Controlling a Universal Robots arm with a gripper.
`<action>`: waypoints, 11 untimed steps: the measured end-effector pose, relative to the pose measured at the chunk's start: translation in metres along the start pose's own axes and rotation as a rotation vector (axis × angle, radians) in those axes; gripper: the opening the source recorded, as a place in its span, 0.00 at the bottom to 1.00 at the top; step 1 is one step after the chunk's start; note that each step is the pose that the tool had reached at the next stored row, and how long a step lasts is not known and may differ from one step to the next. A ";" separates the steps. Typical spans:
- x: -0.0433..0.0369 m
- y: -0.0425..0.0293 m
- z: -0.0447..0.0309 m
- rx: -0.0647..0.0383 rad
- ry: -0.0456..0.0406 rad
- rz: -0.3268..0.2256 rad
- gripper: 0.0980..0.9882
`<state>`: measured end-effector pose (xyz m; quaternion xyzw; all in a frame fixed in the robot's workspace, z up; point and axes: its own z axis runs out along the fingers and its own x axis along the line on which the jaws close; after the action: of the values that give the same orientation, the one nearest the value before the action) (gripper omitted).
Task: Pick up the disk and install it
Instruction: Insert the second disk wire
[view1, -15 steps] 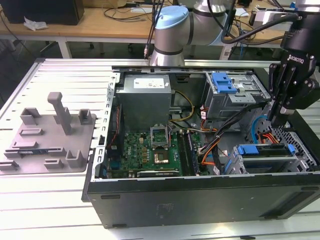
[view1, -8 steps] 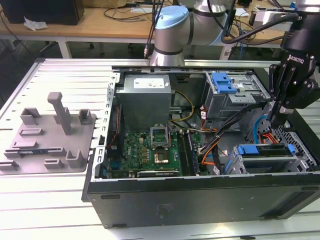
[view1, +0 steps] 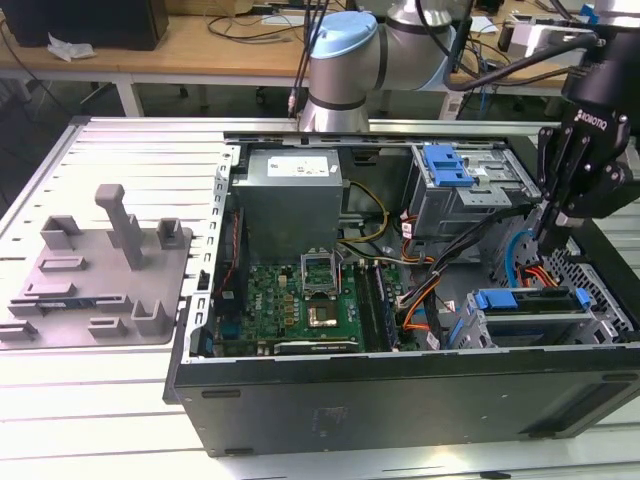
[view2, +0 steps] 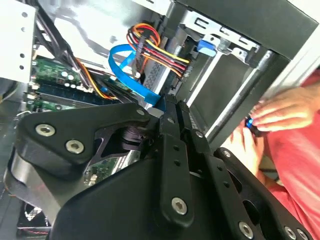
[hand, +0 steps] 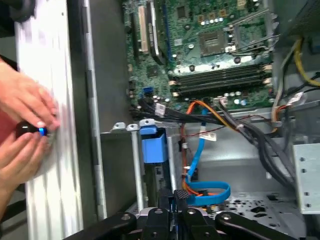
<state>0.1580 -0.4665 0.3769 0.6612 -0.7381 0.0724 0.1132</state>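
The disk (view1: 530, 300) sits edge-up in the grey drive cage at the case's front corner, on the exterior view's right. Its blue carrier shows along the top. The first wrist view shows one blue end of the carrier (hand: 152, 146), and the second wrist view a blue tab (view2: 206, 47) on the cage. My gripper (view1: 546, 235) hangs just above and behind that cage, apart from the disk. In both wrist views its fingers (hand: 175, 196) (view2: 172, 112) are pressed together with nothing between them.
The open computer case (view1: 400, 395) holds a motherboard (view1: 300, 300), a power supply (view1: 290, 195), loose cables (view1: 520, 255) and an upper cage with a blue latch (view1: 447, 165). A grey fixture (view1: 100, 270) lies on the exterior view's left. A person's hands (hand: 25, 125) hold a small dark object beside the case.
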 end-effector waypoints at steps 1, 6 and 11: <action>0.0033 -0.0004 0.0006 -0.001 -0.0078 -0.001 0.07; 0.0198 -0.0022 0.0047 -0.001 -0.0380 -0.002 0.07; 0.0343 -0.0025 0.0095 0.001 -0.1266 -0.007 0.07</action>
<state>0.1563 -0.5022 0.3766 0.6672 -0.7413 0.0304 0.0662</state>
